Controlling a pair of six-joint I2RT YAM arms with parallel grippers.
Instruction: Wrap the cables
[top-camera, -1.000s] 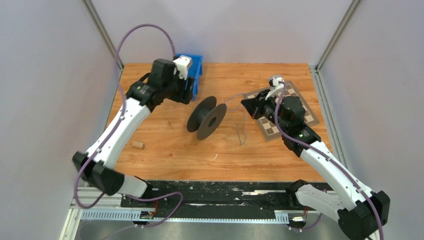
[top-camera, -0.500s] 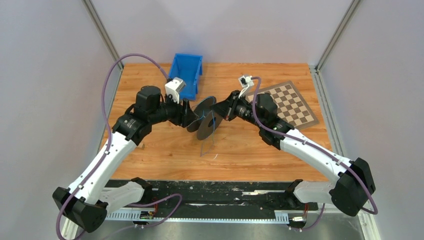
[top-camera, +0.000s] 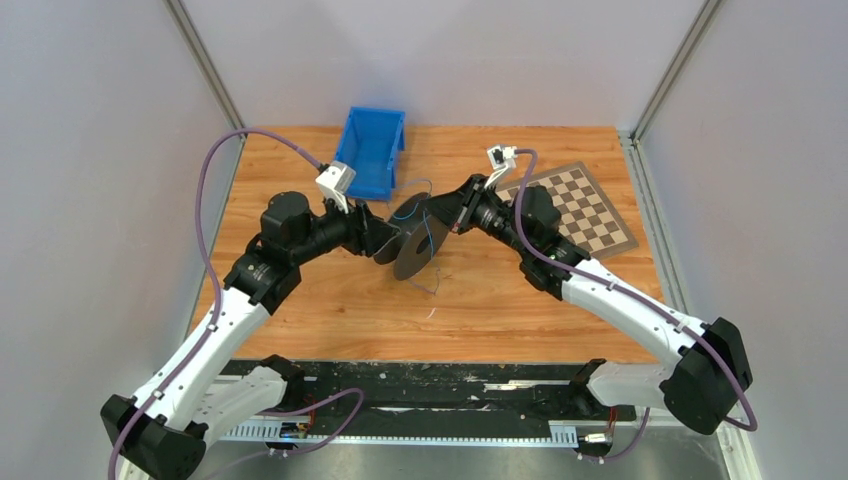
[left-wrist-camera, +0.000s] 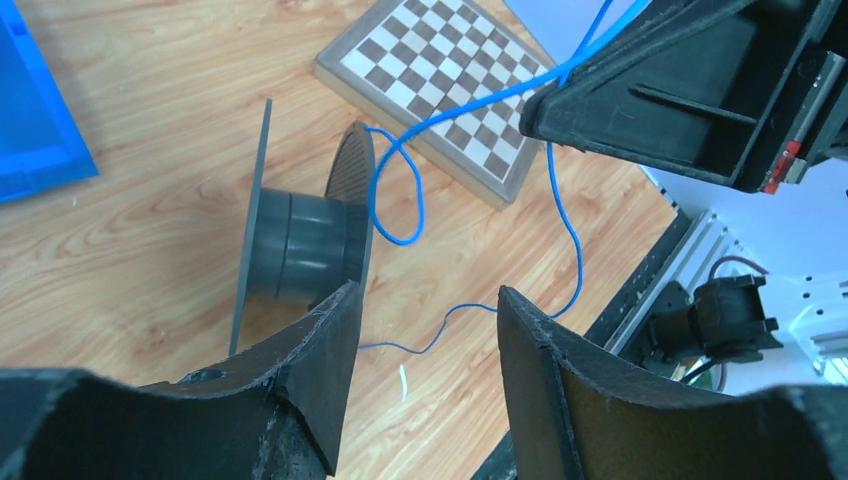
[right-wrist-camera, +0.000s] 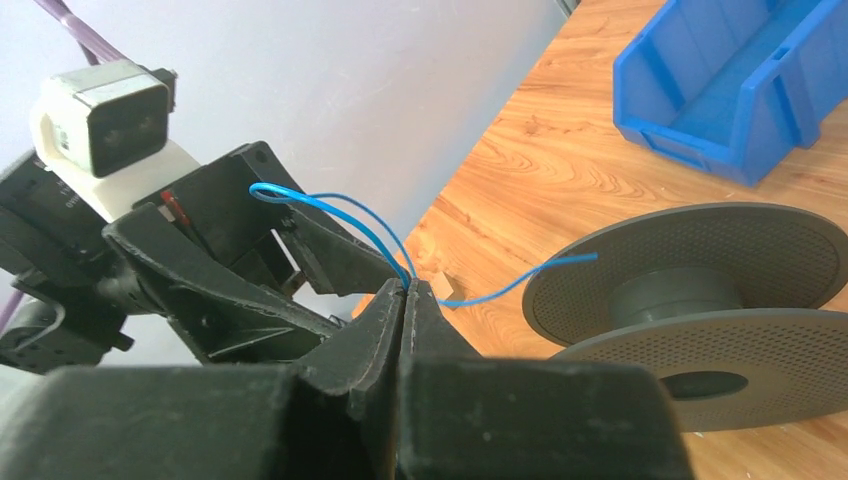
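Centres on a black plastic spool (top-camera: 412, 238), standing on the edges of its two round flanges in the middle of a grained wooden table (top-camera: 320, 300). Reaches in from the spool's 2 o'clock with the right gripper (right-wrist-camera: 410, 290), with matte black fingertips pressed flat together on the cable (left-wrist-camera: 374, 200), a thread-thin, glossy blue wire. Pinches that wire just above the spool. Shows it curling into a loose loop beside the dotted, mesh-textured flange on the 3 o'clock side. Shows it bending down to the boards and ending in a darker tail at the spool's 6 o'clock. Faces the spool from 9 o'clock with the left gripper (left-wrist-camera: 425, 300). Keeps its thick, wedge-shaped fingers (left-wrist-camera: 320, 370), rough and foam-like at the edges, spread fairly wide and clamping nothing. Shows a smooth grey cylindrical hub between the flanges. Places a glossy blue plastic bin (top-camera: 396, 150) at 11 o'clock and a flat brown-and-cream chequered mat (top-camera: 585, 205) at 2 o'clock. Includes purple hoses (right-wrist-camera: 65, 22) arching off both arms.
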